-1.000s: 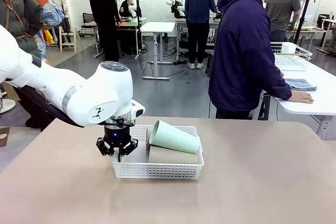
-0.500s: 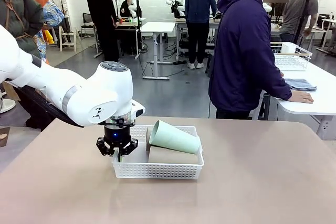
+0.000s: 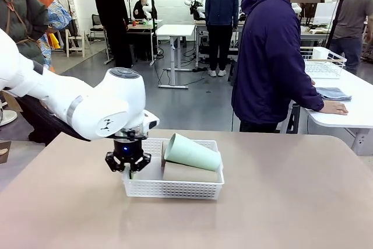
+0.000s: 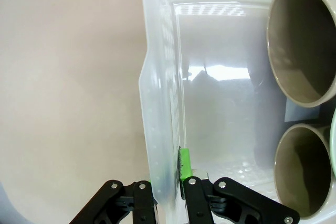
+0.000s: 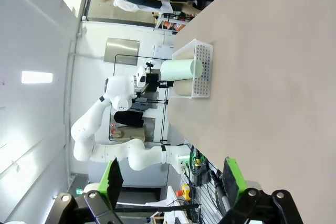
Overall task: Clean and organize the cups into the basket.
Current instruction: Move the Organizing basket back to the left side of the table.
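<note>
So the left end effector (image 3: 128, 164) is clamped right down on the short left-hand wall of the basket (image 3: 175, 189). In the left wrist view you can see the thin white wall pinched between the green pads (image 4: 184, 164), one finger inside, one outside. The basket sits on the bench (image 3: 280, 202) a bit left of the middle, closer to the far edge than the near one, with its long axis running left to right across the bench. All the cups are already in it, lying on their sides along that same axis with their open mouths facing the gripped wall: the mint green cup (image 3: 192, 153) is perched on top, and the wrist view shows the two tan cups (image 4: 304, 45) underneath, side by side, with some bare basket floor between them and the pinched wall. So everything lies to the right of the left end effector, and I'd guess any drag or nudge of the basket goes along that axis. Main worry: the top cup could roll. The right end effector (image 5: 173, 182) is spread wide with nothing in it, well away toward the bench's right side. A person (image 3: 271, 56) stands past the far edge, turned to another table, nothing blocking the bench.
</note>
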Robot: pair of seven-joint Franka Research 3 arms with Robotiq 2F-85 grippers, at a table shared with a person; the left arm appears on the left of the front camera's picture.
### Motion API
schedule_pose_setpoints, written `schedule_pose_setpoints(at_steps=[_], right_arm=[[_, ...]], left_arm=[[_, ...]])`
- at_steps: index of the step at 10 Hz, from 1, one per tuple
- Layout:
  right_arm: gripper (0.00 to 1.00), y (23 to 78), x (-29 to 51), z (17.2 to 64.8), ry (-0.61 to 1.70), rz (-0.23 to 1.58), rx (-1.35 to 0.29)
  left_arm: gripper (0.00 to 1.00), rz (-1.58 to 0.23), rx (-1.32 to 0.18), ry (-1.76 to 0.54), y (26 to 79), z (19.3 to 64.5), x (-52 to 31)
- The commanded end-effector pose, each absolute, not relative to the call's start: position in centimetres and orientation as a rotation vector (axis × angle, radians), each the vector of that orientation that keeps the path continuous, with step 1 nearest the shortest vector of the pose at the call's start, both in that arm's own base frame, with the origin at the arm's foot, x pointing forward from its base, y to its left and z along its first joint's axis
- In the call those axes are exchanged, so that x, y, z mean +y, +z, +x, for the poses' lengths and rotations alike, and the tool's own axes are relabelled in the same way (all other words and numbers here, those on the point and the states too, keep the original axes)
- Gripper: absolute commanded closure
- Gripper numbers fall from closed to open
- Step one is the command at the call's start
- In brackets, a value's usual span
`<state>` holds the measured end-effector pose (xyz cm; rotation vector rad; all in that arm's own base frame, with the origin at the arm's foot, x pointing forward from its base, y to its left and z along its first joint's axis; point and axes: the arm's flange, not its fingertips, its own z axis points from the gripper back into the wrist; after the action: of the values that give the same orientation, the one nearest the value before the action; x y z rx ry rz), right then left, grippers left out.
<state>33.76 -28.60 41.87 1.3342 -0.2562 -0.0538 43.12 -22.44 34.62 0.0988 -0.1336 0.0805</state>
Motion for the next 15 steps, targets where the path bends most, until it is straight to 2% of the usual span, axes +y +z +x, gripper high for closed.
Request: schedule_pose_setpoints(at_steps=[1, 2, 3, 4, 9, 12, 13, 14, 15], right_arm=[[0.0, 41.9, -28.4, 33.7, -0.069, 1.328, -0.252], [0.0, 41.9, -28.4, 33.7, -0.069, 1.328, -0.252], [0.0, 41.9, -28.4, 33.7, -0.069, 1.328, -0.252], [0.0, 41.9, -28.4, 33.7, -0.069, 1.328, -0.252], [0.0, 41.9, -28.4, 33.7, -0.069, 1.328, -0.252], [0.0, 41.9, -28.4, 33.7, -0.069, 1.328, -0.252], [0.0, 41.9, -28.4, 33.7, -0.069, 1.328, -0.252], [0.0, 41.9, -28.4, 33.7, -0.069, 1.328, -0.252], [0.0, 41.9, -28.4, 33.7, -0.069, 1.328, -0.252]], left_arm=[[0.94, 0.015, -0.133, 0.078, 36.4, 43.0, -12.9], [0.94, -0.014, -0.151, 0.097, 37.2, 42.7, -8.6], [0.94, 0.091, -0.28, 0.068, 37.6, 42.4, -4.3], [0.94, 0.093, -0.286, 0.052, 37.5, 42.5, -1.1], [0.94, 0.201, -0.234, 0.075, 35.4, 44.3, 8.1], [0.94, 0.186, -0.202, 0.115, 34.7, 44.9, 10.4], [0.91, 0.171, -0.204, 0.104, 34.6, 45.0, 10.7], [0.35, 0.159, -0.205, 0.094, 34.6, 45.0, 10.6], [0.32, 0.165, -0.204, 0.092, 34.6, 44.9, 10.3]])
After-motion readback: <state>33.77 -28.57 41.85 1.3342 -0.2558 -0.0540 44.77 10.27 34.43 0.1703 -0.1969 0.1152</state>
